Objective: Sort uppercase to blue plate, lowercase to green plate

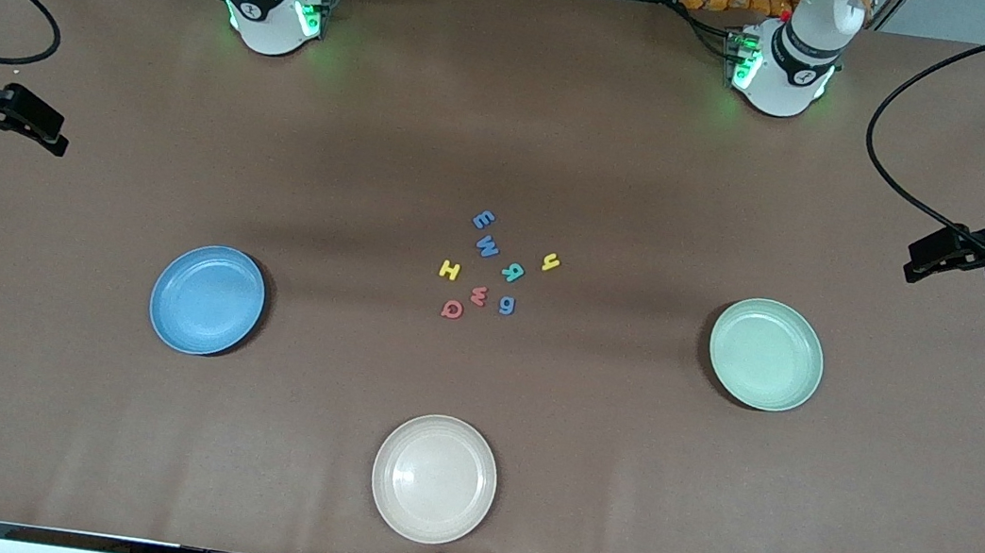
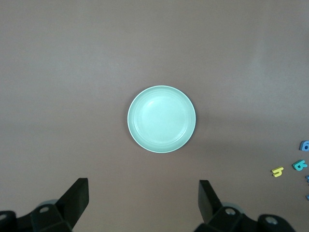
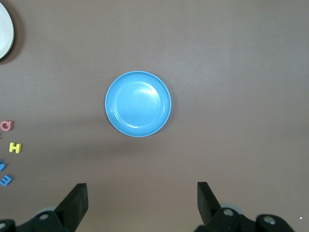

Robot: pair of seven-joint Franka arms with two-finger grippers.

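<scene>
Eight tiny letters lie in a cluster mid-table: blue E-shaped letter (image 1: 484, 219), blue W/M (image 1: 487, 247), yellow h (image 1: 550, 262), teal R (image 1: 512, 272), yellow H (image 1: 450, 269), red w (image 1: 479, 295), blue g (image 1: 507, 304), red a (image 1: 451, 309). The blue plate (image 1: 207, 299) lies toward the right arm's end, empty, and shows in the right wrist view (image 3: 138, 104). The green plate (image 1: 766, 353) lies toward the left arm's end, empty, and shows in the left wrist view (image 2: 161, 119). My right gripper (image 1: 54, 139) and left gripper (image 1: 918, 264) hang open and empty high over the table's ends, each arm waiting.
A cream plate (image 1: 434, 478) lies empty near the table's front edge, nearer to the front camera than the letters. A black cable (image 1: 896, 177) loops over the table by the left arm. Bare brown table lies between the letters and each plate.
</scene>
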